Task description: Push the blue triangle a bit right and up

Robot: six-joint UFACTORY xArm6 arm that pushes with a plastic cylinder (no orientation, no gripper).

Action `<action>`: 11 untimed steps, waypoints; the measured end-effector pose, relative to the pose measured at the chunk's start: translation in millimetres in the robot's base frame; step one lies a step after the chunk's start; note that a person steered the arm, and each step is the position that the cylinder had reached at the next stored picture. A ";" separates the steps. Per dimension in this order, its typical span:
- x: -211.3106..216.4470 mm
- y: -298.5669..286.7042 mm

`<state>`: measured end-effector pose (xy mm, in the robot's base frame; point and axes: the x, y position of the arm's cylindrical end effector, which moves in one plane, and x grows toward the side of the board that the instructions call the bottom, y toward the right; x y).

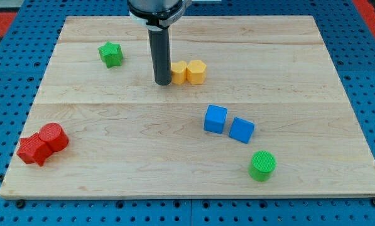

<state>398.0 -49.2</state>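
Two blue blocks lie right of the board's middle, almost touching: one (215, 119) on the left and one (242, 130) just lower right of it. Both look boxy from here, so I cannot tell which is the triangle. My tip (163, 83) stands well up and to the left of them, right against the left side of a yellow block (179, 72). The rod comes down from the view's top.
A second yellow block (196, 71) touches the first on its right. A green star (110, 54) lies upper left. A green cylinder (262, 166) sits below the blue blocks. Two red blocks (33, 149) (53, 137) touch near the board's lower left corner.
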 end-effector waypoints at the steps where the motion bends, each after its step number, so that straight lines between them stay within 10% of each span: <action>1: 40.0 0.0; 4: 118.4 37.2; 11: 112.1 197.5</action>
